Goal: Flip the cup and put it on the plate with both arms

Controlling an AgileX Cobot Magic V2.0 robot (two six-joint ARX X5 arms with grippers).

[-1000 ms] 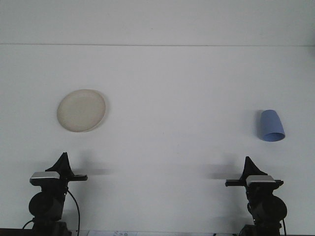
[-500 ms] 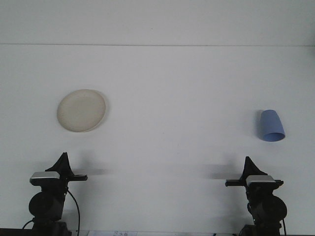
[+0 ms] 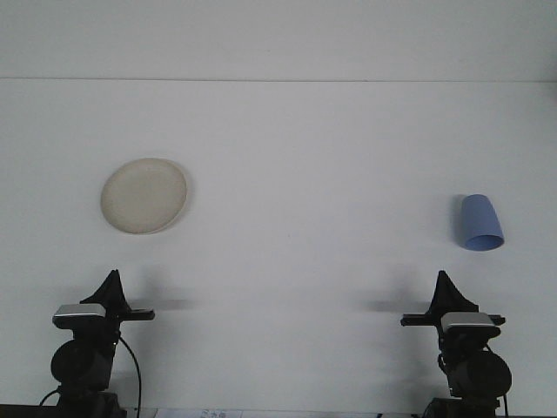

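Lying on its side near the table's right edge, the cup (image 3: 481, 223) looks light, stiff plastic, probably slick; grip its tapered wall. Plate (image 3: 144, 195) sits toward the left edge. Left gripper (image 3: 111, 292) and right gripper (image 3: 446, 293) hold nothing; jaw opening unclear.

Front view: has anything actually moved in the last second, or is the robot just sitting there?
Only the right gripper has shifted, slightly upward. The left gripper, the blue cup and the plate are where they were; nothing has been grasped.
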